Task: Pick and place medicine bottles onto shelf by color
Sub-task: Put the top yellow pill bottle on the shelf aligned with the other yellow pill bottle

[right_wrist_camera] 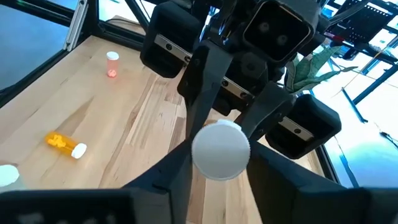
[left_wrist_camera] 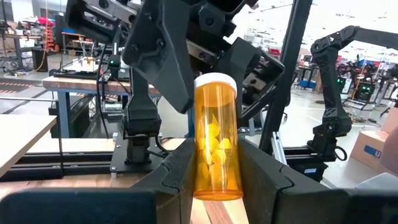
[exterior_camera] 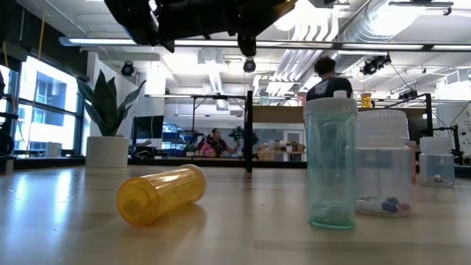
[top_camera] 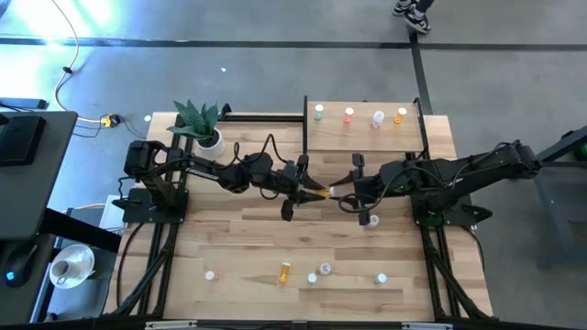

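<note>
Mostly bare plank table (top_camera: 238, 238), concrete floor (top_camera: 275, 64) around, shelf (top_camera: 362, 137) at back.

The room was an open workshop with a grey concrete floor (top_camera: 275, 64) crossed by dark seams. Exposed white ducts (exterior_camera: 331, 29) and strip lights ran along the ceiling, and tall windows (exterior_camera: 44, 110) stood at one side. A black desk (top_camera: 27, 174) sat beside the planked table (top_camera: 238, 238), a yellow cable (top_camera: 62, 78) trailing nearby. Farther back were workbenches (left_wrist_camera: 81, 84), cardboard boxes (left_wrist_camera: 373, 152) and two people, one seated (exterior_camera: 215, 142)
</note>
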You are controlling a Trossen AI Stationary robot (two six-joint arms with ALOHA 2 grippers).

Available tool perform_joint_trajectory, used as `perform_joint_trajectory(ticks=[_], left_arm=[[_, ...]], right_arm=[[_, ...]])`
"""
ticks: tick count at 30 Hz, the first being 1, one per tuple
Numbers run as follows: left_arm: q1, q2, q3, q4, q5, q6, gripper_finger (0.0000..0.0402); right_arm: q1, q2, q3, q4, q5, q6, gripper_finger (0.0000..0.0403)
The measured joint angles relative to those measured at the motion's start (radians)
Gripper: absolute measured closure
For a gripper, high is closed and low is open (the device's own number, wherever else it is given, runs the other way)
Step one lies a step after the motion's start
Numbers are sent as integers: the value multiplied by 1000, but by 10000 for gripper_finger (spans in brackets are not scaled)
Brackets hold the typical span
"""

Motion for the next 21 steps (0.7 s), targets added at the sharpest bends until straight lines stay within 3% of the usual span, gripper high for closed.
perform_joint_trajectory(ticks=[7, 21], left_arm=[[0, 0, 0, 0, 0, -7, 305], [-1, 0, 0, -11, -5, -9, 306]], right_arm=[[0, 0, 0, 1, 0, 0, 308], [0, 0, 0, 11, -31, 10, 287]])
